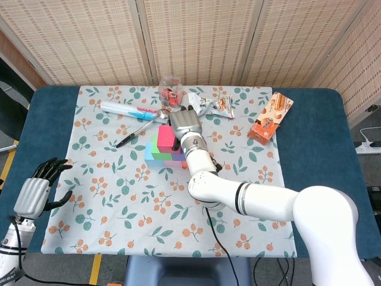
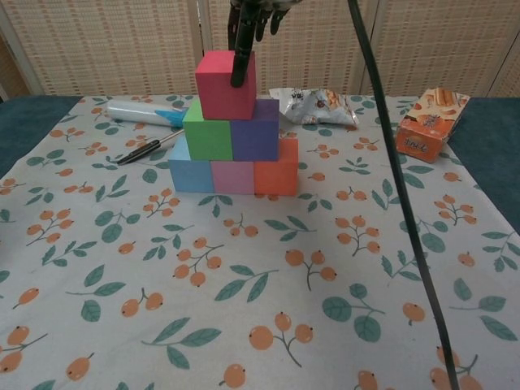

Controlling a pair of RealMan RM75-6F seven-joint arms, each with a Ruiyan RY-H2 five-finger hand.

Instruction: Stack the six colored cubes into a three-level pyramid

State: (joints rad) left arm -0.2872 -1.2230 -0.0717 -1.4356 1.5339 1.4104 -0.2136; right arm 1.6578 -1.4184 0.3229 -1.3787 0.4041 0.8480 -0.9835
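Only real container here is a small clear cup (image 1: 171,87) near the far edge of the surface (image 1: 309,149); there's something red inside it, too small to tell what.

The pyramid sits on the floral cloth (image 2: 268,268), toward the far side of the surface and a bit left of centre. Bottom row: light blue cube (image 2: 191,169), pink cube (image 2: 232,176) and orange cube (image 2: 276,171), all touching in a line. Second row: green cube (image 2: 207,132) and purple cube (image 2: 255,132), side by side. On top is the magenta cube (image 2: 218,84), sitting more over the green one than centred, so the top level looks shifted left.

The right hand (image 1: 184,123) is right above the stack, and in the chest view one of its fingers (image 2: 240,63) comes down against the front right face of the magenta cube. Whether it's actually gripping the cube or just touching it, I can't tell. The left hand (image 1: 37,192) is way off by the near left corner, holding nothing, fingers spread apart.

Other stuff along the far edge: a white tube (image 2: 146,112), a black-handled metal spoon, a silver snack packet (image 2: 315,106) and an orange snack box (image 2: 427,120) toward the far right
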